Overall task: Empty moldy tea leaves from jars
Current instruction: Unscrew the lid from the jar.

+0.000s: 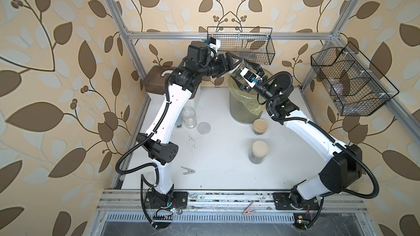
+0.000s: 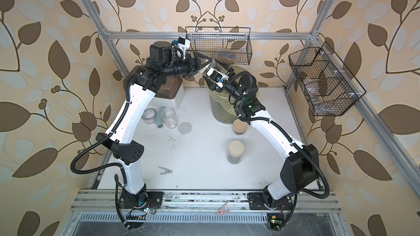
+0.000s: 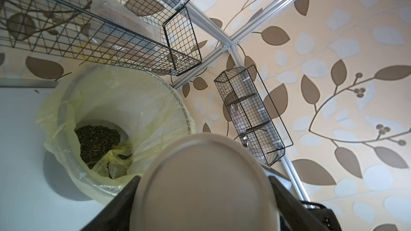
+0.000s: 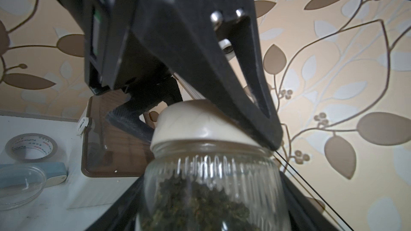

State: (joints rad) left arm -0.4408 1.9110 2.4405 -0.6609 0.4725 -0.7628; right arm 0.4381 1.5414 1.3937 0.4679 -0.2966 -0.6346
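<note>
A ribbed clear glass jar (image 4: 211, 181) holding dark moldy tea leaves (image 4: 200, 203) is up in the air over the bin, with my right gripper (image 4: 211, 210) shut on its body. My left gripper (image 3: 203, 196) is shut on the jar's beige lid (image 3: 204, 185), which sits on the jar's neck (image 4: 189, 127). In both top views the two grippers (image 1: 237, 63) (image 1: 246, 70) meet at this jar (image 2: 215, 64). On the table stand an open jar (image 1: 189, 117), its dotted lid (image 1: 203, 128) lying beside it, and two beige-lidded jars (image 1: 260, 127) (image 1: 259, 152).
The grey bin (image 1: 244, 107) with a yellow liner (image 3: 66, 98) has tea leaves (image 3: 95, 141) at its bottom. Wire baskets (image 1: 241, 44) (image 1: 347, 82) hang close behind and to the right. A brown box (image 1: 156, 80), a tape roll (image 2: 148, 115) and a clip (image 1: 188, 170) are on the table.
</note>
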